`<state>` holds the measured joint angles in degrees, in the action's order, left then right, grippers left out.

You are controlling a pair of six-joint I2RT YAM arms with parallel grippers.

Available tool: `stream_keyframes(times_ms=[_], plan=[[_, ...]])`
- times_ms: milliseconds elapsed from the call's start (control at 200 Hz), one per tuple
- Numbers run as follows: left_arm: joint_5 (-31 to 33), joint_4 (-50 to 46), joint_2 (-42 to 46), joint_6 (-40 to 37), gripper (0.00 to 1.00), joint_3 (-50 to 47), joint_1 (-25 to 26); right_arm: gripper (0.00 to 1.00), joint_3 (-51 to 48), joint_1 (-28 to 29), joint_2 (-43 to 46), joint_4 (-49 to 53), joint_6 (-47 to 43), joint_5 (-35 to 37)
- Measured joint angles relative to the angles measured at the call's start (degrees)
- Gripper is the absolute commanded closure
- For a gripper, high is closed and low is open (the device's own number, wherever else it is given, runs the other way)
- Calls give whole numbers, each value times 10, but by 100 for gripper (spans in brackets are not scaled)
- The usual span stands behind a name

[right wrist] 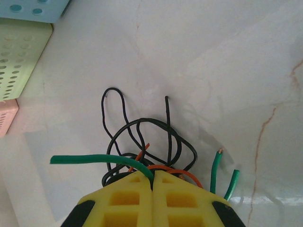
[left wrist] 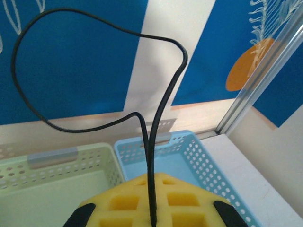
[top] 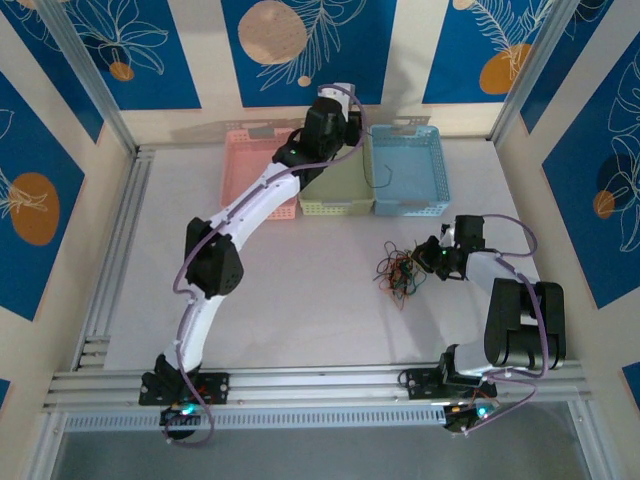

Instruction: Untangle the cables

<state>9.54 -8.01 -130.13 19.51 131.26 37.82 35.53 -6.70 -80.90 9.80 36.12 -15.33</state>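
A tangled clump of thin black, orange and green cables (top: 400,270) lies on the white table right of centre. My right gripper (top: 428,255) sits at its right edge. In the right wrist view the yellow jaws of that gripper (right wrist: 152,176) are shut on a green cable (right wrist: 94,159), with black loops (right wrist: 168,123) and an orange strand (right wrist: 165,167) just ahead. My left gripper (top: 355,130) is raised at the back above the baskets. It is shut (left wrist: 152,176) on one black cable (left wrist: 151,156), which loops upward in the left wrist view and dangles (top: 377,175) over the blue basket.
Three perforated baskets stand in a row at the back: pink (top: 240,170), pale green (top: 335,207) and blue (top: 415,165). The blue basket (left wrist: 208,161) and green basket (left wrist: 47,161) lie below the left gripper. Aluminium rails border the table's left and near edges.
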Motion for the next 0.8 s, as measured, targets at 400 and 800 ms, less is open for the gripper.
stream_keyframes(times_ms=[400, 800], plan=[[27, -23, -53, -34, 100, -9, -12, 100, 0, 0, 0, -2, 2, -2], [28, -92, -111, -47, 100, -19, -35, 100, 0, 0, 0, -3, 3, -4]])
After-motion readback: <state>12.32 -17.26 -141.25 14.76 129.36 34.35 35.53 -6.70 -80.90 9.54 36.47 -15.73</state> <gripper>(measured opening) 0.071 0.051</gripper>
